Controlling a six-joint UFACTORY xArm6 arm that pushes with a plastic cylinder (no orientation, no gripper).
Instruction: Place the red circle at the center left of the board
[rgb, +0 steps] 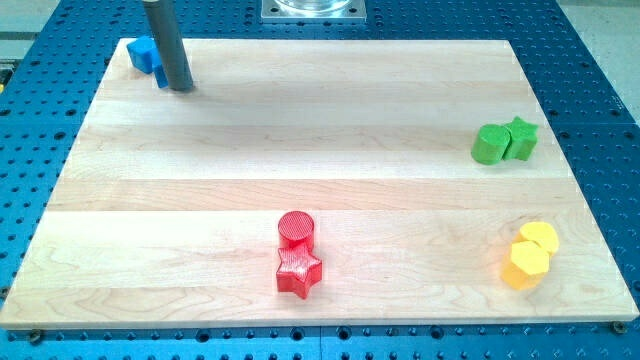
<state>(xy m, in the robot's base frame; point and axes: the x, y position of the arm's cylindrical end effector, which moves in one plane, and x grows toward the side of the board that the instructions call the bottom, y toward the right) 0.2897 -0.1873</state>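
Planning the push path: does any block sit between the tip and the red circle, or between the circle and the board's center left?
Nothing visible does. My tip is at the view's top left beside the blue blocks; bare wood lies between it and the red circle. The red star touches the circle's bottom side, off the leftward route.

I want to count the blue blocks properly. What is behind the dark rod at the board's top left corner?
Behind the rod, whose tip rests on the board, blue blocks show on its left side. The rod covers part of them, so their exact shapes and number cannot be told.
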